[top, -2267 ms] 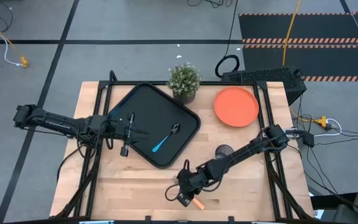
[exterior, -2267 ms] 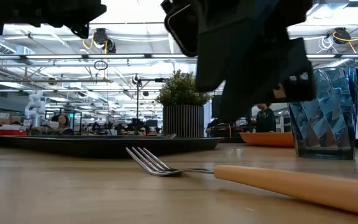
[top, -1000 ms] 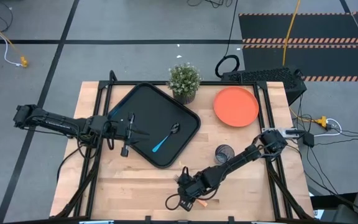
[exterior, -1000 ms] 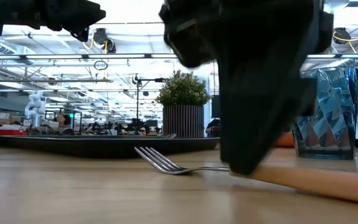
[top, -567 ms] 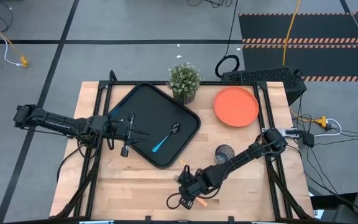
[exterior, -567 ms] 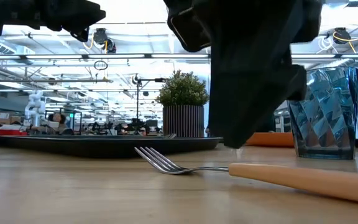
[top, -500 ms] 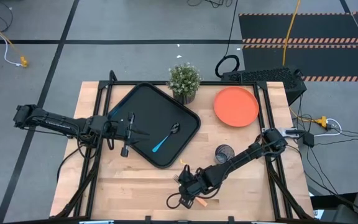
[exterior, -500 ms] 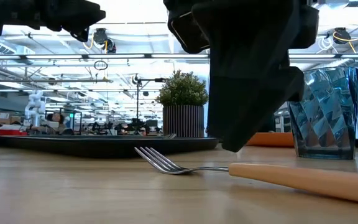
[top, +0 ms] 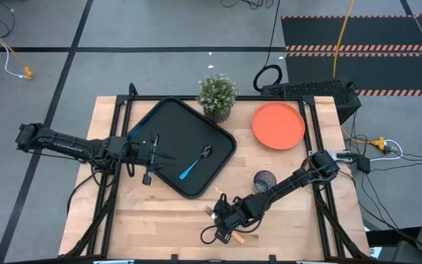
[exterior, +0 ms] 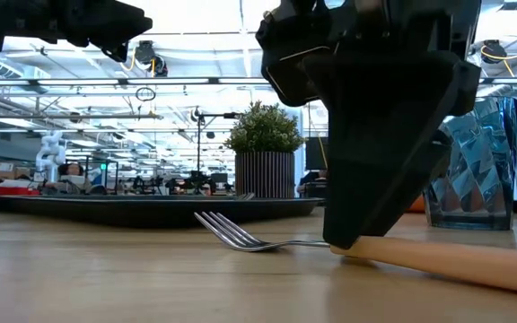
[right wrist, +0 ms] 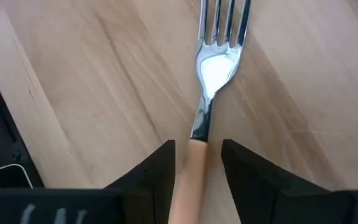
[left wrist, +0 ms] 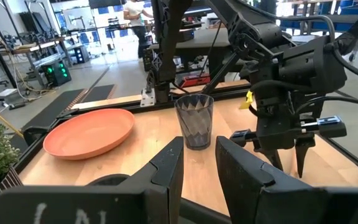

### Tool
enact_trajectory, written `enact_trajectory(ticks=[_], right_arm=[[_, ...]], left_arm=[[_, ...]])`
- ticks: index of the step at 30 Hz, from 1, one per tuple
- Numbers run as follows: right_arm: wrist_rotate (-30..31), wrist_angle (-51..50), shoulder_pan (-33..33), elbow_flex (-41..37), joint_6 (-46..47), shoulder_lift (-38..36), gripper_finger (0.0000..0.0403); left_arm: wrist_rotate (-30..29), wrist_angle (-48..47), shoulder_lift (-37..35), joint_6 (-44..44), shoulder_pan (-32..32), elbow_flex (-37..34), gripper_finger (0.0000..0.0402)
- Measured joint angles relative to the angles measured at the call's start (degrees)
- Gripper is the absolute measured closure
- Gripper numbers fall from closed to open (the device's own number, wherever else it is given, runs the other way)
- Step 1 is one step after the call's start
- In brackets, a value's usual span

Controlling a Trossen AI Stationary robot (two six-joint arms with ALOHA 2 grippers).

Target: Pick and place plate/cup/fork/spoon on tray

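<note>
Fork step in hand. Right gripper (right wrist: 197, 163) down at table's near edge, fingers spread either side of orange-tan handle of silver-tined fork (right wrist: 211, 74), not pinching yet. Blue-handled spoon (top: 193, 163) already on black rectangular tray (top: 173, 125). Next, I reckon: squeeze handle, lift, carry to tray. Left gripper (top: 154, 154) parked over tray, half-open, empty.

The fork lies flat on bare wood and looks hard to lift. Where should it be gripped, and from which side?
Grip the fork on its thicker orange handle just behind the metal neck, from straight above, fingers either side. The right gripper already straddles it there.

Orange plate (top: 278, 125), blue-handled spoon (top: 193, 164)
</note>
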Motion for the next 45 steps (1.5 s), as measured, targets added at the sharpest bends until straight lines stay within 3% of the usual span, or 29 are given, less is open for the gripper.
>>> enact_trajectory(ticks=[5, 13, 22, 27, 32, 40, 45], right_arm=[[0.00, -1.06, 0.22, -0.71, -0.19, 1.72, 0.0305], [-0.14, -5.70, 0.20, -0.82, 1.82, 1.66, 0.0388], [3.14, -6.42, 0.27, -1.12, 2.88, -3.17, 0.0390], [12.62, -6.31, -0.14, -1.19, 2.87, -8.83, 0.0391], [23.50, 0.22, -1.80, -1.10, -1.44, -13.79, 0.0391], [29.03, 6.94, -6.72, -1.03, -4.95, -17.41, 0.0391], [38.43, 15.76, -9.29, -0.99, -6.53, -17.76, 0.0391]], left_arm=[[0.00, -0.09, 0.00, 0.02, 0.00, 0.00, 0.0305], [0.00, -0.11, 0.01, 0.04, 0.00, 0.00, 0.0305], [0.00, -0.46, 0.00, 0.04, 0.00, 0.00, 0.0305], [0.00, -0.48, 0.02, 0.07, 0.00, 0.00, 0.0305], [-0.01, -0.43, 0.00, 0.17, 0.00, -0.02, 0.0305], [0.00, -0.37, 0.00, -0.19, 0.00, -0.02, 0.0305], [-0.03, -0.26, 0.02, -0.22, 0.00, -0.02, 0.0305]])
